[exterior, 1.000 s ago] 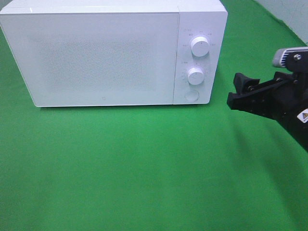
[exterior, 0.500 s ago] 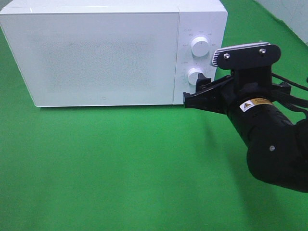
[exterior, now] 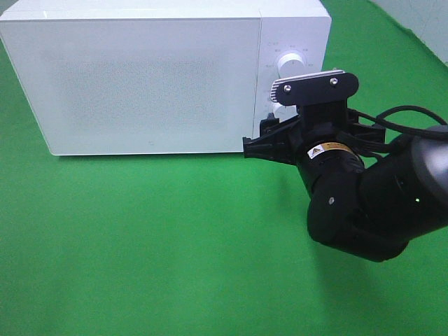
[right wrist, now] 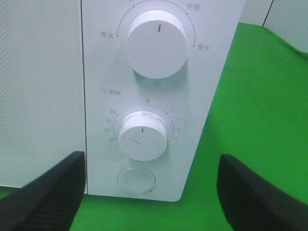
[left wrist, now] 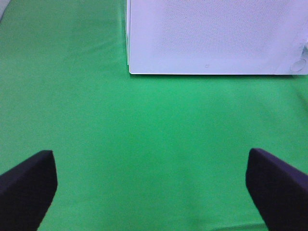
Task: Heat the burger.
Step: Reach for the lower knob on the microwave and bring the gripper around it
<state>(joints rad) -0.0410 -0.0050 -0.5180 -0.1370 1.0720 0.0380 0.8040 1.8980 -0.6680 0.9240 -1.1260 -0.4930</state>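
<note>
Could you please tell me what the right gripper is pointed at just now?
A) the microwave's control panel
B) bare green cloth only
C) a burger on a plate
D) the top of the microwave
A: in the right wrist view the open right gripper frames the microwave panel, with the upper dial, lower dial and round button between its fingers.

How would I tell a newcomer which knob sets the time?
Find the white microwave on the green cloth, then the control strip right of its door. The timer knob is the lower, smaller of two white knobs, ringed by numbers, directly above a flat round button; the upper knob is bigger, with text labels only.
</note>
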